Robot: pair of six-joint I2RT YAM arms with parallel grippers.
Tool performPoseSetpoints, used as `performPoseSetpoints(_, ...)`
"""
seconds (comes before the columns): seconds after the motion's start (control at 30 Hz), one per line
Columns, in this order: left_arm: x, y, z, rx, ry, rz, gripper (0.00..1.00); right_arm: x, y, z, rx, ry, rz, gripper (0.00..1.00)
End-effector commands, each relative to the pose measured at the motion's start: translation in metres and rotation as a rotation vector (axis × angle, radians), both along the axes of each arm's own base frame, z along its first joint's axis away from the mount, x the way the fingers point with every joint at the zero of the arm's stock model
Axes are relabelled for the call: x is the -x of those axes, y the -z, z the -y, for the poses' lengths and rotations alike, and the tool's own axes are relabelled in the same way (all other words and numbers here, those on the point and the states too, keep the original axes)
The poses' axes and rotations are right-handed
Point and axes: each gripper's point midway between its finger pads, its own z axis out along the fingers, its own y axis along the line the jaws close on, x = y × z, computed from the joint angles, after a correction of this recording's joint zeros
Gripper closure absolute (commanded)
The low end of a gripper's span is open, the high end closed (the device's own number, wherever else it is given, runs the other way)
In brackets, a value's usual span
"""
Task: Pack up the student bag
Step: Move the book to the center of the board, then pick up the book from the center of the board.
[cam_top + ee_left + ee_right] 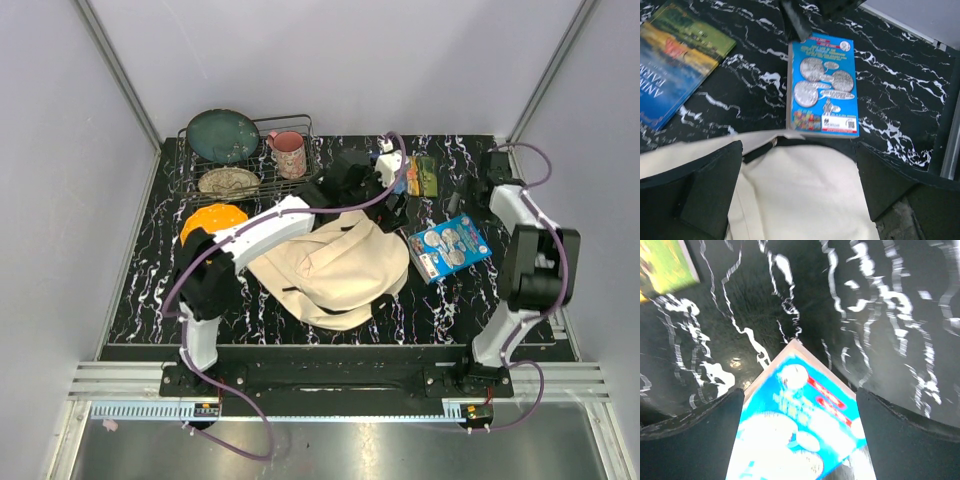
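Right wrist view, picture blurred. Right gripper (799,396) looks down on a black table (805,285) with white marble veining. Its two dark fingers sit at lower left and lower right, spread wide, gripping nothing. Between them lies a blue book (800,440), flat on the table, one corner pointing toward the top of the view; cover shows white round shapes and red strips, print unreadable. Corner of a green-and-yellow book (665,265) at top left, well apart from the blue one.

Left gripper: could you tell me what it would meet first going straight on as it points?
Most likely the student bag: its cream canvas lies straight ahead of the open left gripper.
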Motion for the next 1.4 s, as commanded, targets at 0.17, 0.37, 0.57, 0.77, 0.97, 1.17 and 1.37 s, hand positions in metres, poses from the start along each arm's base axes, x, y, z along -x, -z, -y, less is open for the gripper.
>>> performPoseSetpoints(0.17,-0.022,-0.009,0.065,0.162,0.184,-0.036,0.01,0.032,-0.101,0.034,-0.215,0.520,0.358,0.00)
performPoseSetpoints(0.37,-0.034,0.018,0.094,0.213,0.234,-0.099,0.01,0.075,-0.061,-0.017,-0.477,0.515,0.308,0.00)
performPoseSetpoints(0.57,-0.051,0.051,0.109,0.222,0.190,-0.158,0.01,0.103,-0.045,-0.036,-0.570,0.538,0.346,0.00)
performPoseSetpoints(0.77,-0.067,0.093,0.114,0.223,0.071,-0.313,0.01,0.118,-0.031,-0.046,-0.616,0.557,0.324,0.00)
performPoseSetpoints(0.97,-0.067,0.132,0.117,0.220,0.048,-0.489,0.01,0.114,-0.024,-0.051,-0.647,0.550,0.307,0.01)
performPoseSetpoints(1.17,-0.059,0.162,0.112,0.204,0.045,-0.612,0.05,0.115,-0.016,-0.049,-0.637,0.573,0.291,0.01)
performPoseSetpoints(1.37,-0.038,0.166,0.112,0.240,0.119,-0.752,0.24,0.115,0.002,-0.045,-0.631,0.626,0.261,0.01)
